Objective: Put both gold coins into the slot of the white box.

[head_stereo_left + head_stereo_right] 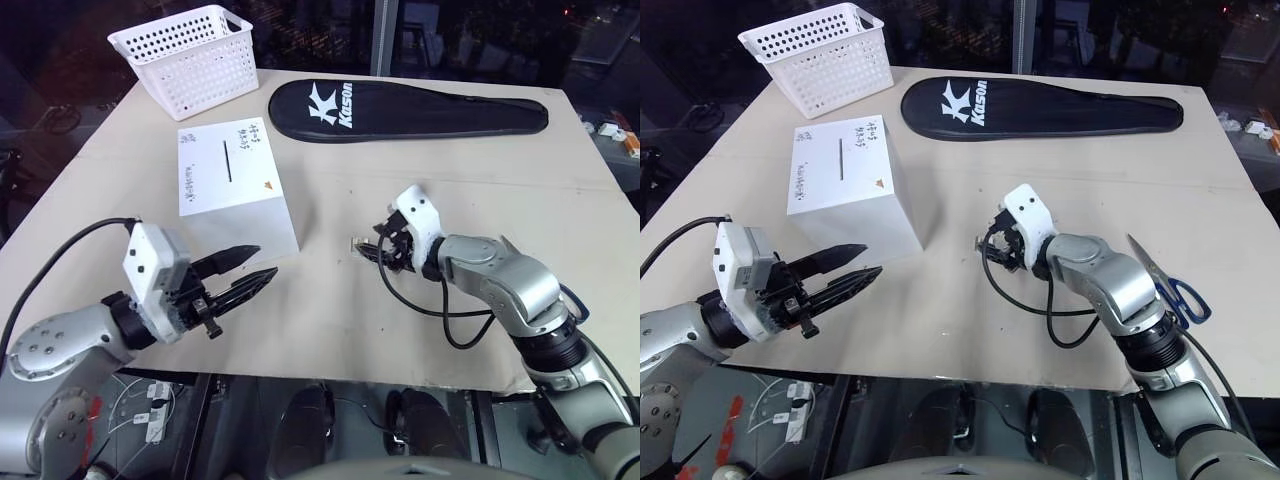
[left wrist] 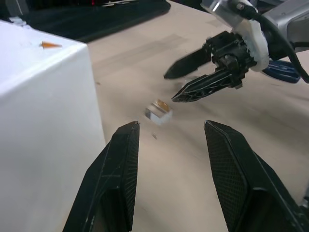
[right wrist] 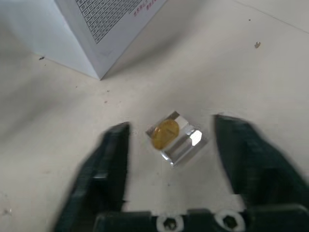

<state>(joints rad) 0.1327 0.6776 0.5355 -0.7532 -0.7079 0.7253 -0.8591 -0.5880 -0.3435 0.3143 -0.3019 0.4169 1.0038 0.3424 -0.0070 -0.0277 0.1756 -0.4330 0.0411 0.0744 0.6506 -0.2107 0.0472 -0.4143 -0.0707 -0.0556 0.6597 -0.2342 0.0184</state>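
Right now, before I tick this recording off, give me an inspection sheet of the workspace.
Surface: beige table, some small specks.
Job's things: white box upright, slot on top; one gold coin on a small clear block on the table beside the box.
Clutter: white basket, black racket cover, scissors.
Grippers: left gripper open, empty, beside the box; right gripper open, fingers either side of the block, not touching it.
Cables: black cable looping from the right wrist; another at the left arm.
Surroundings: dark, cluttered beyond the table.
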